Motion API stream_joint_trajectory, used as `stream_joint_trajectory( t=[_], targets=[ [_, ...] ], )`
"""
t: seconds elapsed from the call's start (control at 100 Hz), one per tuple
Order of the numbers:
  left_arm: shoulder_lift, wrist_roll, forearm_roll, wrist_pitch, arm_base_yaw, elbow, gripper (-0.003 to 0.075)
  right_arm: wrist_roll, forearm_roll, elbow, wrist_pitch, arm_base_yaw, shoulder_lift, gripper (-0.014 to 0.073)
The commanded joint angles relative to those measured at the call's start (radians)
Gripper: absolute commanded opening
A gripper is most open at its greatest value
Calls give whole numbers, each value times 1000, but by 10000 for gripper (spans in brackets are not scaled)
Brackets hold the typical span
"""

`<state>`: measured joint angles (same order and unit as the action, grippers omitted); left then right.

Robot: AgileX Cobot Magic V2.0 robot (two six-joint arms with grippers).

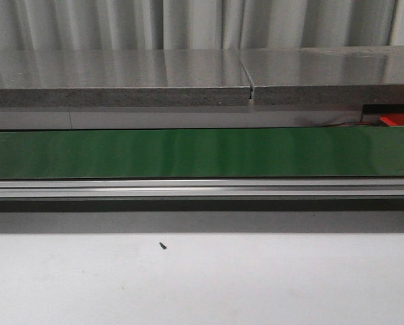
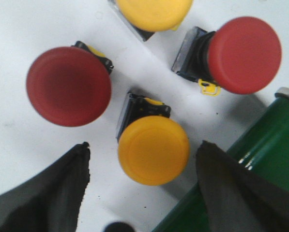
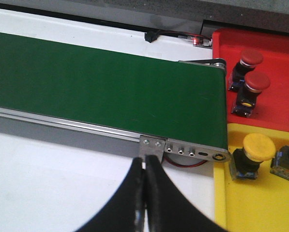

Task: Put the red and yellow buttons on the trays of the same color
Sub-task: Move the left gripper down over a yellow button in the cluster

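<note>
Four buttons show in the left wrist view, all on the white table (image 2: 18,29) next to the green conveyor belt (image 2: 260,145). Nearest yellow button (image 2: 153,150) sits just beside the belt's end, cap up, black base behind it. Left gripper (image 2: 143,166) is over it with fingers (image 2: 47,188) spread wide, one on each side of the cap, not touching it. One red button (image 2: 68,86) lies farther from the belt, apart from the yellow cap. Second red button (image 2: 244,54) stands upright near the belt's roller end, black body and yellow clip visible. Second yellow button (image 2: 154,12) is cut off at the frame edge, well apart from the belt.

Right wrist view: right gripper (image 3: 144,193) hangs over the white table just short of the belt's aluminium rail (image 3: 86,128), fingers pressed together, nothing between them. Past the belt's end, red tray (image 3: 275,72) holds two red buttons (image 3: 246,60), one just behind the other. Yellow tray (image 3: 260,203) sits just beside the belt's end too, touching the red tray; it holds one yellow button (image 3: 253,152) and a second one cut off at the frame edge.

Front view: belt runs full width, bare; no arm in frame. Small dark speck (image 1: 162,246) on the table in front of the belt; can't tell what it is.
</note>
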<state>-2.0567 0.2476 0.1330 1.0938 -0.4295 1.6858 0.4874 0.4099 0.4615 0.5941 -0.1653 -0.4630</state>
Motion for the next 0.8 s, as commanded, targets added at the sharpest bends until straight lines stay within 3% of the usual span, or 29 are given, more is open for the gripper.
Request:
stream_joint_trajectory(
  t=[0.0,0.26,0.59,0.79],
  targets=[
    [31,11,8,7,-7,33,463,10,23,27,-64,4,-3,-68],
    [24,11,8,-14,-7,35,448,10,23,27,-64,4,-3,-68],
    [27,2,14,-26,-7,46,165,10,23,27,-64,4,-3,-68],
    [63,-75,22,-8,-7,46,116,10,23,27,-64,4,-3,-68]
  ],
)
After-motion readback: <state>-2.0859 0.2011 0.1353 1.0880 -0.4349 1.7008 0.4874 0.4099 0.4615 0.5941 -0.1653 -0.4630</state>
